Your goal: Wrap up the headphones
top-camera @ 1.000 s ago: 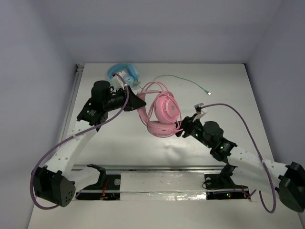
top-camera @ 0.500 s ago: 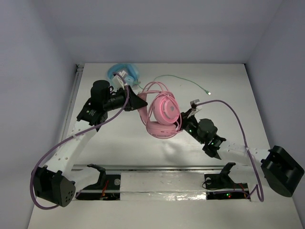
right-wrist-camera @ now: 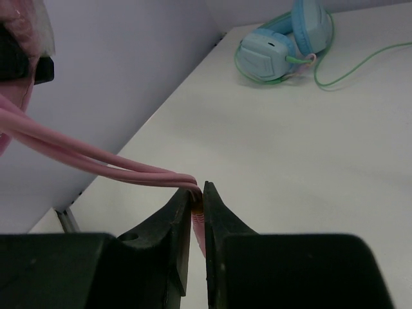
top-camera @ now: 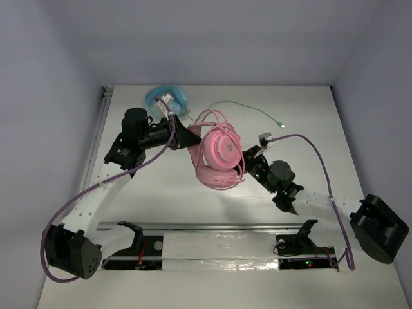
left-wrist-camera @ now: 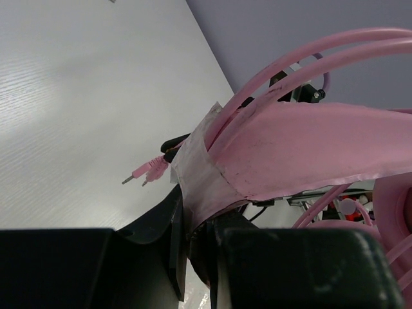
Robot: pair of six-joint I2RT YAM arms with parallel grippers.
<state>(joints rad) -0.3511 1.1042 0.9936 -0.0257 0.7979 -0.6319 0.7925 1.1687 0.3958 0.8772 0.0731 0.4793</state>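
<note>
pink headphones (top-camera: 219, 154) are over the middle of the table (top-camera: 302, 109), with the headband (left-wrist-camera: 302, 154) clamped in the left end effector (top-camera: 185, 137) on their left. the right end effector (top-camera: 250, 159), just right of the earcups, is pressed together on the pink cable (right-wrist-camera: 129, 168), which runs left toward them.

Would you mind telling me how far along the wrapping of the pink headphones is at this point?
Roughly midway, it seems. Done: the left gripper clamps the pink headphones by the headband. In hand: the right gripper pinches two strands of the cable. Left: the plug end sticks out loose, so the winding is unfinished.
</note>
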